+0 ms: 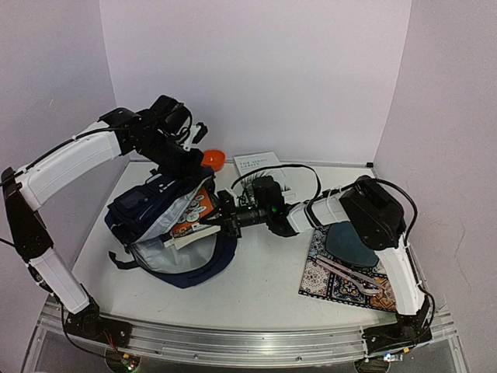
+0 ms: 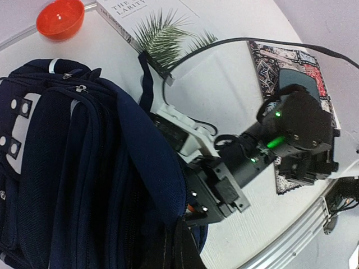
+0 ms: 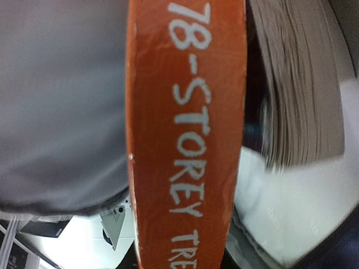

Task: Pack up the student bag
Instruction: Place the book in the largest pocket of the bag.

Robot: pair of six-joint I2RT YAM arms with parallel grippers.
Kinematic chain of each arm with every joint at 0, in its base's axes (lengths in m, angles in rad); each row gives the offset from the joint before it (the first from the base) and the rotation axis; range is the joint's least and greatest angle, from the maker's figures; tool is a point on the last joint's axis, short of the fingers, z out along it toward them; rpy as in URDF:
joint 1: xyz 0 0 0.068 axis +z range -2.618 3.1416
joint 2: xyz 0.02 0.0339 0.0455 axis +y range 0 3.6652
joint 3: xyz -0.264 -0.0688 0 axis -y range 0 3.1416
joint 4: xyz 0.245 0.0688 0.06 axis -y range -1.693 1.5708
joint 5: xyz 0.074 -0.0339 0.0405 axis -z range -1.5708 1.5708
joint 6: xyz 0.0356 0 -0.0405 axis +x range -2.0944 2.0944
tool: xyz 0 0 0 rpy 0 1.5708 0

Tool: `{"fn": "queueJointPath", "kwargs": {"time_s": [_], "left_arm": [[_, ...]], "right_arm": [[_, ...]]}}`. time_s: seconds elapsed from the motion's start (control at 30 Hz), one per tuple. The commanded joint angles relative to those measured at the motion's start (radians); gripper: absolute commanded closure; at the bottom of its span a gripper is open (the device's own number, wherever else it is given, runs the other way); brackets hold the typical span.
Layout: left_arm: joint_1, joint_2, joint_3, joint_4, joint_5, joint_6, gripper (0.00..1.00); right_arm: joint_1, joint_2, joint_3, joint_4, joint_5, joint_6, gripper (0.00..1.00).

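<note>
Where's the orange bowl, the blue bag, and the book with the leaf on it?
bowl (image 2: 60, 18), left wrist view, on its inside hollow.
bag (image 2: 73, 168), left wrist view, on the blue fabric of its front.
book (image 2: 162, 35), left wrist view, on the leaf picture on its cover.

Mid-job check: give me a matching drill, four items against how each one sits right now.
Items:
1. orange book
2. red-orange bowl
3. palm-leaf book
4. cutlery

States:
A. lying on the patterned mat
B. gripped by the right claw, partly inside the student bag
C. upright and empty near the far edge
D. lying flat, cover up, near the far edge

Pairs: 1-B, 2-C, 3-D, 4-A
</note>
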Motion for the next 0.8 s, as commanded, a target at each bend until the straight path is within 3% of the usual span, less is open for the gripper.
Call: {"fn": "queueJointPath", "kwargs": {"time_s": [0.0,0.23,0.5,0.63,0.77], "left_arm": [[-0.024,-0.130,0.031,0.128,0.199,-0.023,1.00],[-0.112,-0.122,0.066,0.131,0.273,-0.033,1.00],[-0.144,-0.140,0.063,0.136,0.263,-0.055,1.00],[-0.143,-0.163,0.040,0.132,0.156,-0.054,1.00],[-0.114,-0.174,0.004,0.129,0.064,-0.080,1.00]], "right_arm": [[0.001,0.047,0.160,0.039,-0.003,0.006,1.00],[0.001,0.122,0.327,-0.089,0.020,-0.013,0.99],[0.001,0.127,0.366,-0.264,0.105,-0.112,0.89],[0.001,0.095,0.337,-0.323,0.141,-0.176,0.72],[0.001,0.024,0.273,-0.368,0.170,-0.245,0.50]]}}
